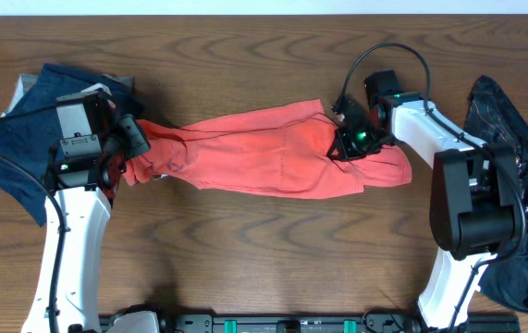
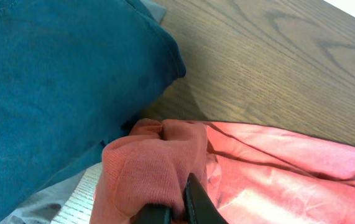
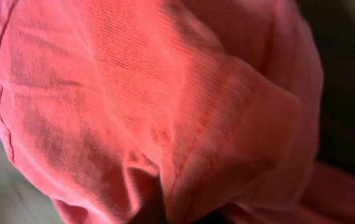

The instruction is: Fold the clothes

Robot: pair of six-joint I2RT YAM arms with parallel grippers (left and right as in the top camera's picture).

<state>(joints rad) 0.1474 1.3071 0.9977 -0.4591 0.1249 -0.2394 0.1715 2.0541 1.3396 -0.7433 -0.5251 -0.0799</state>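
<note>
A coral-red T-shirt (image 1: 264, 153) lies stretched across the middle of the table, bunched lengthwise; no lettering shows. My left gripper (image 1: 134, 141) is shut on its left end; in the left wrist view the black fingers (image 2: 180, 208) pinch a bunch of red cloth (image 2: 146, 168). My right gripper (image 1: 351, 139) is at the shirt's right end; the right wrist view is filled with red cloth (image 3: 165, 93) draped over the jaws, which look shut on it. Navy-blue garments (image 1: 23, 120) lie at the far left, also in the left wrist view (image 2: 53, 74). A black shiny patterned garment (image 1: 522, 185) lies at the far right.
The wooden table (image 1: 264, 259) shows in front of and behind the shirt. A grey and white striped cloth (image 2: 81, 196) lies under the navy garment near my left gripper. The arm bases stand at the front edge.
</note>
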